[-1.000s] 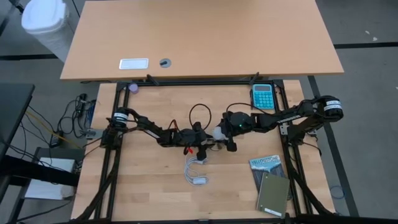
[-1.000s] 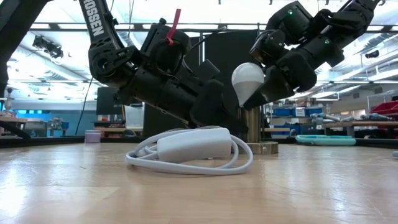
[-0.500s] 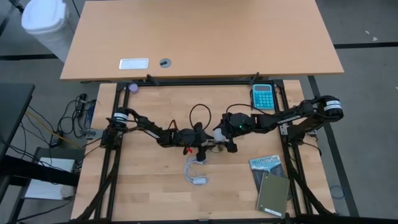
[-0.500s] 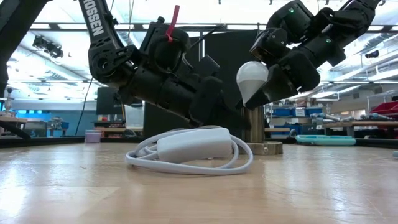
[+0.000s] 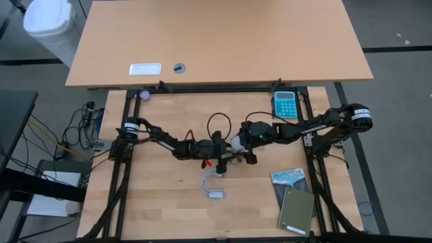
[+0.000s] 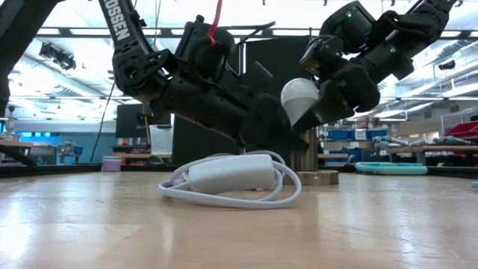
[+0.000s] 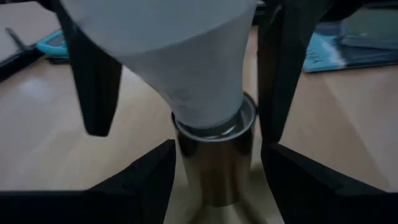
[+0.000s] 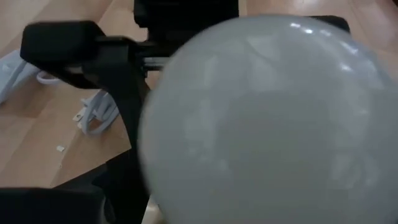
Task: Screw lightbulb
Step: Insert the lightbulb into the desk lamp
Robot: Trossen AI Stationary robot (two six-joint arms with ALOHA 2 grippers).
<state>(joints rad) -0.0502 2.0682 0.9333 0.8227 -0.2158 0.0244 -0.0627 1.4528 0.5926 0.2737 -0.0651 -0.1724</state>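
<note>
Lightbulb [image 6: 300,98]: white, tilted, its narrow end seated in the mouth of the metal socket [image 7: 214,158] at the middle of the wooden table [image 5: 155,202]; globe leaned toward the left arm's side in the low view.
Right gripper [image 6: 317,101]: came in from the right, its jaws set wide around the globe; the two dark fingers [image 7: 283,68] flanked the bulb in the left wrist view, and whether the pads pressed on the glass could not be told.
Left gripper [image 7: 214,177]: low at the socket, jaws partly apart, one finger on each side of the metal tube with a gap showing on both sides.
Socket: upright silvery cylinder on a flat base, just behind the coiled cord in the low view.
White cord [image 6: 228,179]: looped on the table in front of the socket, with an inline switch block on top.
Calculator [image 5: 285,104]: teal, near the table's far right edge.
Book [image 5: 294,199]: at the near right, well apart from the grippers.
</note>
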